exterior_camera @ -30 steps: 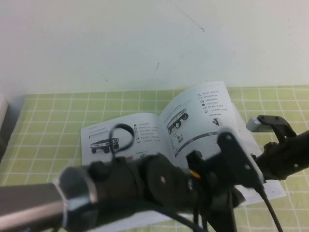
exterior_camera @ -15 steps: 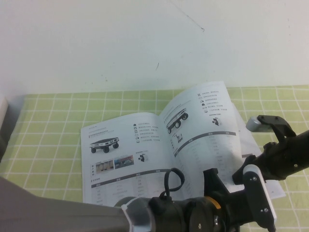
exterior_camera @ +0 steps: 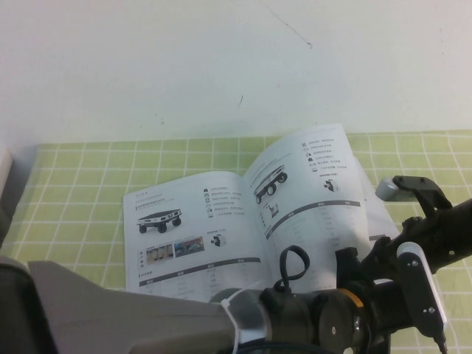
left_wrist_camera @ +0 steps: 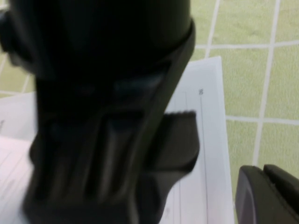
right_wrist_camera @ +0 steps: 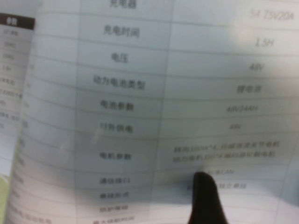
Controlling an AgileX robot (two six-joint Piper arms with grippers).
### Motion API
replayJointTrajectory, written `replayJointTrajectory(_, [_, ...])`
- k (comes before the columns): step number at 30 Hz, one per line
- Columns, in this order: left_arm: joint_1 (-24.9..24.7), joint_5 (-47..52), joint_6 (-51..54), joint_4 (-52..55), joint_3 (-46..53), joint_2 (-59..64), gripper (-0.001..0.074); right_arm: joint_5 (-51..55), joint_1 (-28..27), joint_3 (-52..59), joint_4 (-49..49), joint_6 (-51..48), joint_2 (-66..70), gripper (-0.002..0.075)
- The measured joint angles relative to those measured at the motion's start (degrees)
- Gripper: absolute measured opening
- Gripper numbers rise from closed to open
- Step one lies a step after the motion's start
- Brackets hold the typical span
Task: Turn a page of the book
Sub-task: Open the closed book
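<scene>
The book (exterior_camera: pixel 192 221) lies open on the green checked mat (exterior_camera: pixel 74 199), its left side flat. The right-hand page (exterior_camera: pixel 310 184) stands lifted and curved, leaning against my right gripper (exterior_camera: pixel 383 251), which comes in from the right. In the right wrist view the page's table (right_wrist_camera: pixel 140 93) fills the picture, with one dark fingertip (right_wrist_camera: pixel 203 198) off-centre in front of it and the other finger hidden. My left arm (exterior_camera: pixel 332 317) stretches across the foreground toward the book's near right corner. My left gripper (left_wrist_camera: pixel 268 196) hangs just beyond the page's outer edge (left_wrist_camera: pixel 210 140), over the mat.
A white wall (exterior_camera: pixel 221 66) rises right behind the mat. A pale object (exterior_camera: pixel 4 173) sits at the far left edge. A big blurred dark arm part (left_wrist_camera: pixel 103 93) blocks most of the left wrist view. My left arm hides the book's near edge.
My left arm has dropped lower and swung right across the foreground, uncovering the left side of the book. The lifted page and my right arm have stayed put.
</scene>
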Motion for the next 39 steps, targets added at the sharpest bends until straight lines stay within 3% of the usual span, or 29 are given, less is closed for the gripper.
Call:
replayJointTrajectory(27, [0.0,-6.5,0.5,-0.4,-2.9,5.7,-0.0003,0.0,0.0,0.0,0.6,-0.1,0.1,0.0414])
replayJointTrajectory(39, [0.7,-7.4,4.2,-7.2,-3.0,7.2,-0.0003,0.0,0.0,0.0,0.7,-0.1,0.1,0.0414])
